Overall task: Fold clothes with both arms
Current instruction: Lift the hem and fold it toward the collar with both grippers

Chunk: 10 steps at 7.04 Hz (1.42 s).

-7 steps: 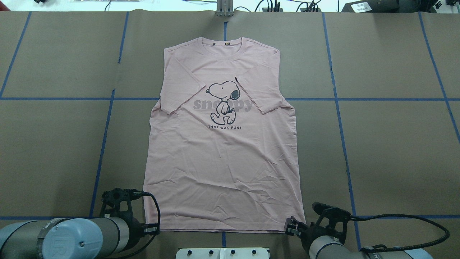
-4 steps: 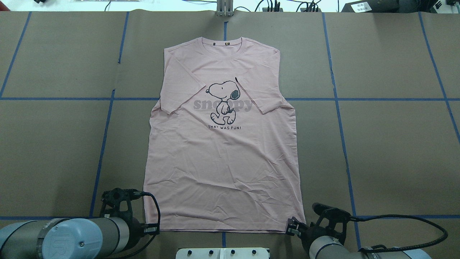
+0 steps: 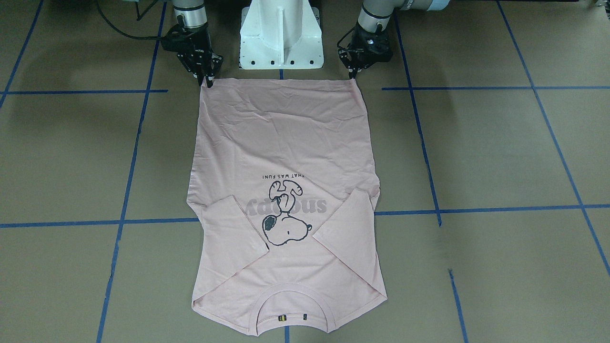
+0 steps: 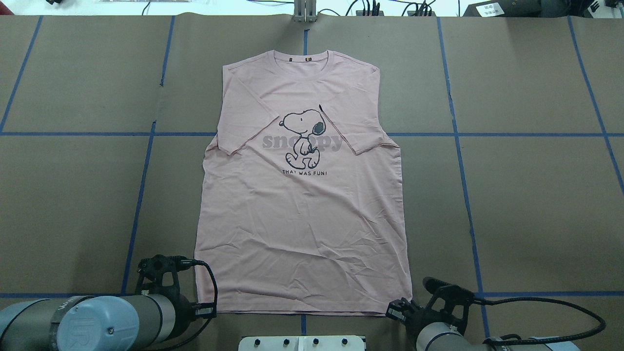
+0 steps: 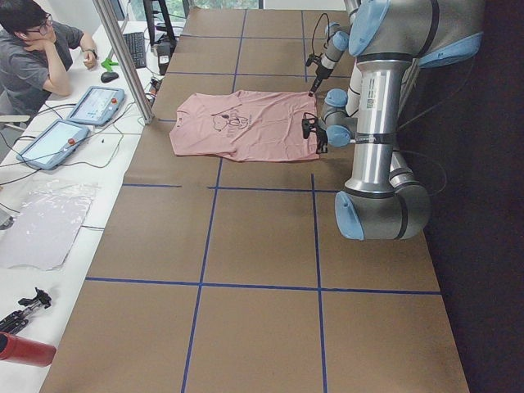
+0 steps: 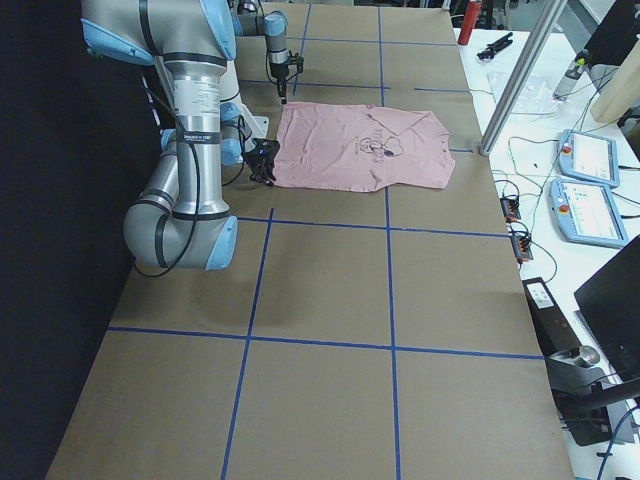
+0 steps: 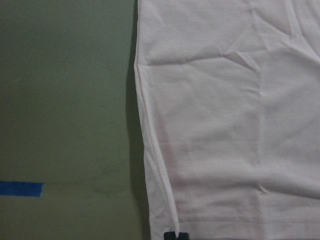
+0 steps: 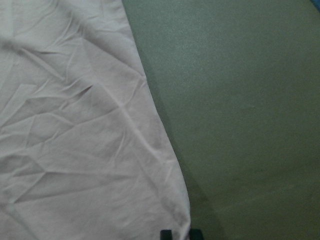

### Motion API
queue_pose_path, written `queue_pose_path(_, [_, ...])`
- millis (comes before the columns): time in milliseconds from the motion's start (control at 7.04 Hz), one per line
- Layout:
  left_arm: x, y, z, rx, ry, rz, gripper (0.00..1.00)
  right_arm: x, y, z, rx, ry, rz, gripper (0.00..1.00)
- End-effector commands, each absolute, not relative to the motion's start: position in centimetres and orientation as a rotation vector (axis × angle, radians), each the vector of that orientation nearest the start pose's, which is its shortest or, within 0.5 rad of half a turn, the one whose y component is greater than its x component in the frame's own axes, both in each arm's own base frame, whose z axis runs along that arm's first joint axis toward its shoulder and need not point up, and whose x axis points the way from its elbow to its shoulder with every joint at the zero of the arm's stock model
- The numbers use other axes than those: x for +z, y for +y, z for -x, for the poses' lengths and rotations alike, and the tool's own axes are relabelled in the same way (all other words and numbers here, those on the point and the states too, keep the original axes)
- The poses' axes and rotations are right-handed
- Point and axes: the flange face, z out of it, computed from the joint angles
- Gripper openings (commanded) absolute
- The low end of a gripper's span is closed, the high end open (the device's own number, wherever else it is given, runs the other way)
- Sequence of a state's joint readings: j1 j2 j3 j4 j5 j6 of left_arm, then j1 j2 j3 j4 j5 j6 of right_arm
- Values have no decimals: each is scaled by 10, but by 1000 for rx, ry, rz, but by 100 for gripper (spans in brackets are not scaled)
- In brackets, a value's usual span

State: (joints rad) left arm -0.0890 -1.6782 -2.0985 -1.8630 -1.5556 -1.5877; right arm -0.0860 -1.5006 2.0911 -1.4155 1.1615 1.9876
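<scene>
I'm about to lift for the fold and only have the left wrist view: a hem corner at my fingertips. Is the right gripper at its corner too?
Observer: Yes. In the front-facing view the right gripper sits at the other hem corner of the T-shirt, fingertips still closing on the cloth, level with the left gripper.
Operator: Are the sleeves out of the way?
Observer: Both sleeves are folded inward across the chest.
Operator: Where is the collar?
Observer: The collar lies flat at the end far from the robot.
</scene>
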Motion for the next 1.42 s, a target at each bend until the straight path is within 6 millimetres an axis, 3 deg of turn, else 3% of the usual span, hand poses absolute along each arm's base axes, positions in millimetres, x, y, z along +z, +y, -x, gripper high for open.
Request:
queue_pose_path(0, [329,-179,-485,-107,935,-49,0,364,-130,503,470,-824,-191,0])
queue_pose_path(142, [329,-178,-486,-105,935,-49,0,358,-132,499,473,-837,-191,0])
queue_pose_path(426, [306,-178,-483,-102,973,-49,0,320,-145,463,473,-879,-168,0])
queue_pose_path(568, [279,-176,-460,-57,959,-35,0,286,-154,432,475,-904,-137,0])
queue_pose_path(852, [171,-188,-383,23,1015,2,0,224,-162,340,426,-889,-72,0])
queue_pose_path(994, [125,-208,-341,1,1039,10,0,202,-167,299,431,-883,-7,0])
queue_pose_path(1136, [104,-227,-313,-7,1072,-12,0,184,-176,291,439,-896,36,0])
queue_pose_path(1278, [106,-235,-313,42,1063,-53,0,178,-185,291,385,-891,-10,0])
